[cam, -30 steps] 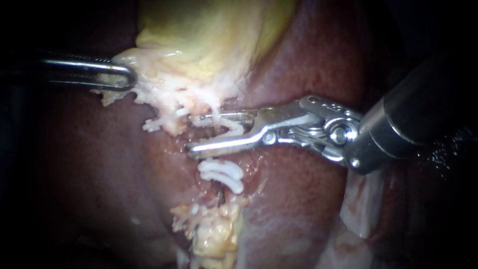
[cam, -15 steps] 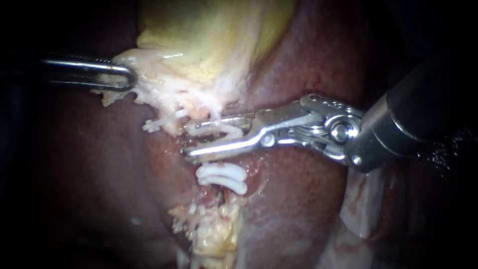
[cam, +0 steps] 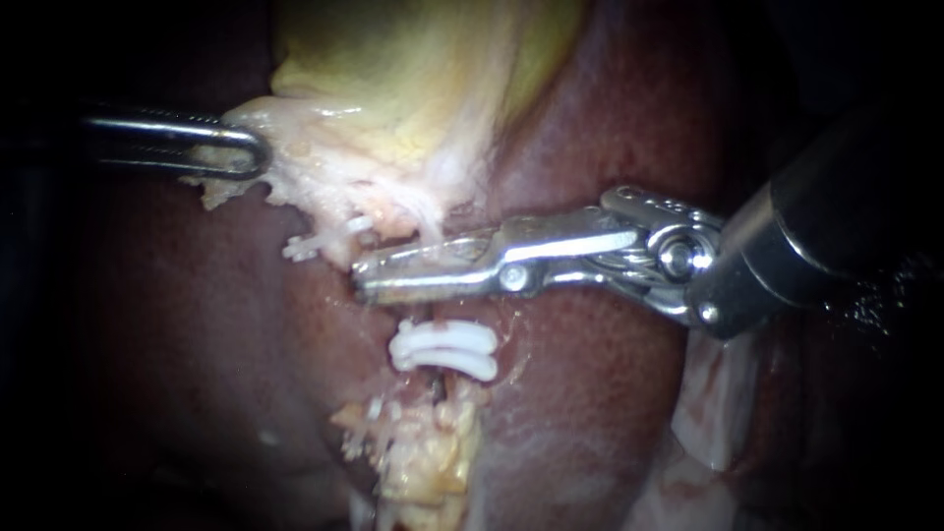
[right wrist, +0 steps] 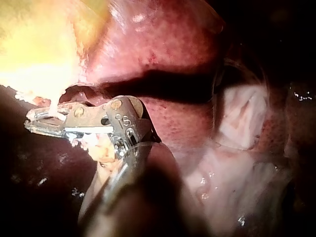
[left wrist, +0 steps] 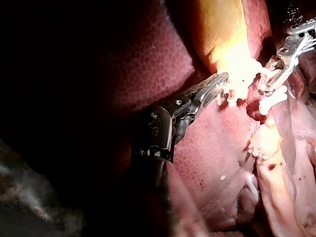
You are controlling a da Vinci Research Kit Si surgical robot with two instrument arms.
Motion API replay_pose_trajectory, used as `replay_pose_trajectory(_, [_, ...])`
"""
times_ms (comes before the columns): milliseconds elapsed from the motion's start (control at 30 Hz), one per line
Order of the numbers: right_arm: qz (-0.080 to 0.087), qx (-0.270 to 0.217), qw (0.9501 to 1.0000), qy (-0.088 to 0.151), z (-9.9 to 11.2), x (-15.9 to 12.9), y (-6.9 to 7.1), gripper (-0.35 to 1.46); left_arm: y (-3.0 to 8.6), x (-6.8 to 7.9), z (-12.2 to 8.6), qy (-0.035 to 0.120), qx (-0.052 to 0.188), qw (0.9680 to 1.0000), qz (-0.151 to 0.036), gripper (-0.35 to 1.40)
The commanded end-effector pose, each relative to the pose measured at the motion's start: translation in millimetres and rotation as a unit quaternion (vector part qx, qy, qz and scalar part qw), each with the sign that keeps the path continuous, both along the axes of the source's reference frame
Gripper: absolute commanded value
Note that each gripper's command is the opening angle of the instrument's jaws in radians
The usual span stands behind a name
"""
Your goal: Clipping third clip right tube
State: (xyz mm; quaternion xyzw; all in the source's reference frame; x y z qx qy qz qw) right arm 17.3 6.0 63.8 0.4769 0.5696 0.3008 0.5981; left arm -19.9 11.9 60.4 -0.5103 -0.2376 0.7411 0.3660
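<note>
Where the tube descends from the gallbladder, the right instrument lies level across it, its jaws clamped narrowly upon it just above two white clips. Entering level from the left, the left instrument grips the gallbladder's pale edge, over the liver.
</note>
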Motion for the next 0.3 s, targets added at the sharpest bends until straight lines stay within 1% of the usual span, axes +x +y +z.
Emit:
replay_pose_trajectory(33, [0.0,-0.001,1.0,0.0,0.2,0.0,-0.1,-0.35,0.0,0.0,0.0,0.0,0.0,1.0,0.0,-0.35])
replay_pose_trajectory(300, [0.0,-0.002,1.0,0.0,0.5,0.2,-0.3,-0.35,0.0,0.0,0.0,0.0,0.0,1.0,0.0,-0.35])
